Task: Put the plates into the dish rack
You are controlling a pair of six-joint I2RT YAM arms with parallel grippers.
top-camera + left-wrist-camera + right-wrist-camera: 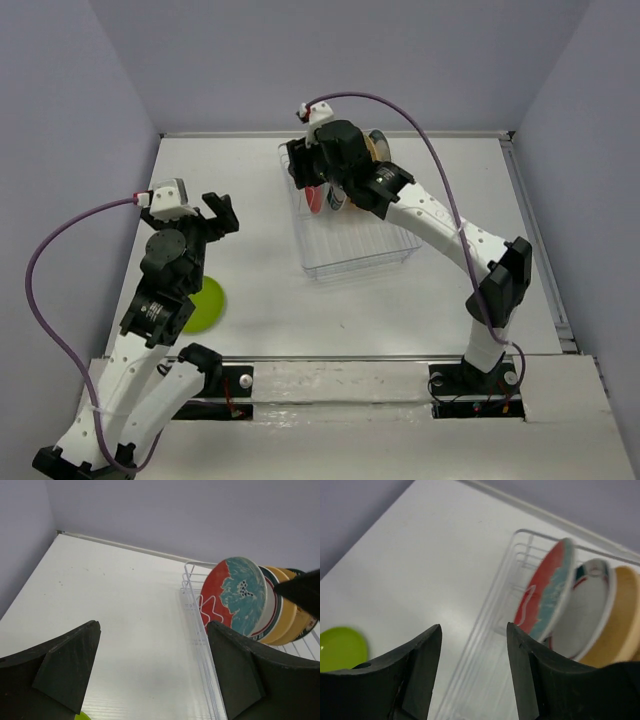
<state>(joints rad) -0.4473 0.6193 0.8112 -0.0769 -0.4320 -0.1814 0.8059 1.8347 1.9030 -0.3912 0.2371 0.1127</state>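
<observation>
The dish rack [360, 250] stands mid-table, with several plates upright at its far end. In the left wrist view the teal-and-red floral plate [240, 595] is in front. Behind it stand the white teal-red rimmed plate [270, 605], the orange-tan plate [286, 617] and a dark-rimmed plate [300, 572]. The small lime green plate [208, 305] lies flat on the table beside my left arm. My left gripper [225, 212] is open and empty, left of the rack. My right gripper [300, 170] is open and empty over the rack's far left corner, beside the floral plate [545, 600]. No cream bird plate shows.
The rack's near half [490, 645] holds only bare tines. Grey walls close in the table on three sides. A raised rail [535, 230] runs along the table's right edge. The green plate also shows in the right wrist view [340, 647].
</observation>
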